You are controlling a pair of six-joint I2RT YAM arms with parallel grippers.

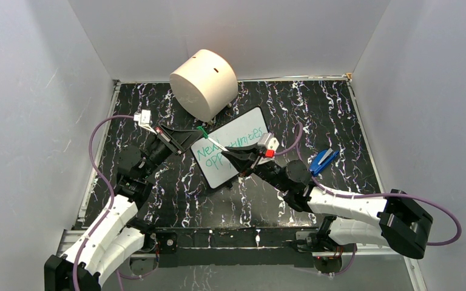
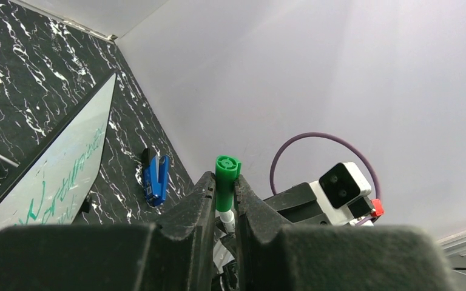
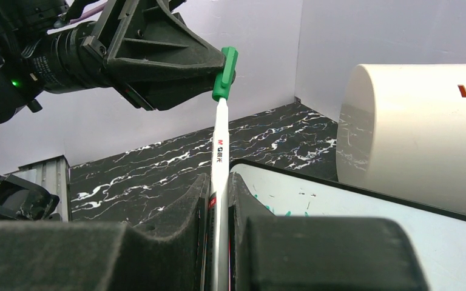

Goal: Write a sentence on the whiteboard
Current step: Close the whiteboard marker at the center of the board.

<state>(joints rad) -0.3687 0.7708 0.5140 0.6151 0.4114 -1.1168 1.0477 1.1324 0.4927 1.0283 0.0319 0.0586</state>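
Two arms reach forward from the near edge of the black marbled table (image 1: 340,121) and meet over one marker (image 1: 221,144). The right hand (image 1: 233,153), coming in from the right, is closed tight on the marker's white barrel; in its own wrist view the barrel (image 3: 219,157) runs up between the two dark fingers (image 3: 188,206), pinched on both sides. The left hand (image 1: 197,132), a little farther back and to the left, is clamped on the green cap (image 1: 201,130) at the barrel's far end; its wrist view shows the cap (image 2: 226,176) squeezed between both fingers (image 2: 197,200), with the white barrel just below. The cap sits against the end of the barrel. Beneath the marker lies the whiteboard (image 1: 243,124), flat on the table near its middle and turned at a slant, its left part under the two hands; the marker is held well clear of it. On it the sentence (image 1: 249,134) runs in green slanted lines, starting with "New" and partly covered by the right hand. To the right of the board, apart from it, lies a small blue object (image 1: 323,160). Farthest back, by the rear wall, stands a big cream cylinder (image 1: 203,82), just beyond the board's far corner.
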